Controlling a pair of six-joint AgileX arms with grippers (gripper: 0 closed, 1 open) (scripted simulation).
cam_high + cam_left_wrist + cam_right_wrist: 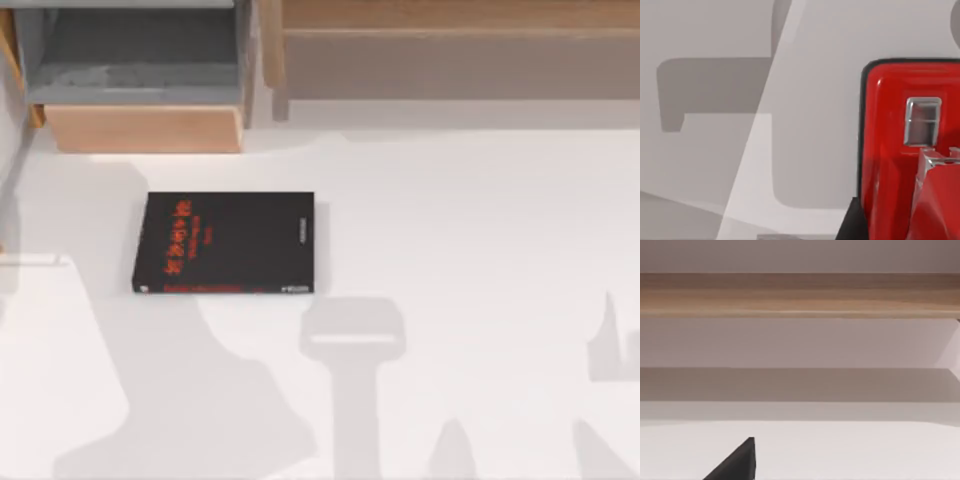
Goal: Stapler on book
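Note:
The book (225, 243) lies flat on the white table, left of centre in the top view. It is black with red lettering and a red strip along its near edge, and nothing rests on it. The stapler (900, 150) is bright red with a black base rim and a small metal window. It appears very close up in the left wrist view. A dark tip of my left gripper (850, 227) sits right beside it. A dark tip of my right gripper (735, 465) hangs over bare white table, facing a wooden ledge.
An open grey drawer with a wooden front (145, 125) stands at the back left. A long wooden shelf (450, 50) runs along the back right. Arm shadows fall across the table's front half.

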